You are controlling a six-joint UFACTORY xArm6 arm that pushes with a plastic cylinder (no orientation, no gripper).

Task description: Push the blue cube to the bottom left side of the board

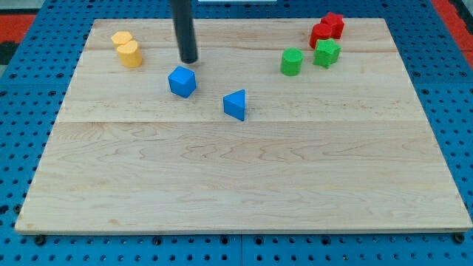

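The blue cube [182,81] sits on the wooden board [236,185] in the upper left part of the view. My tip [189,60] is just above the cube in the view, slightly to its right, a small gap apart from it. A blue triangular block [235,104] lies to the right of and a little below the cube.
Two yellow blocks [127,48] stand close together at the upper left. A green cylinder [292,61] and a green star-like block [326,53] are at the upper right, with two red blocks [327,29] above them near the board's top edge.
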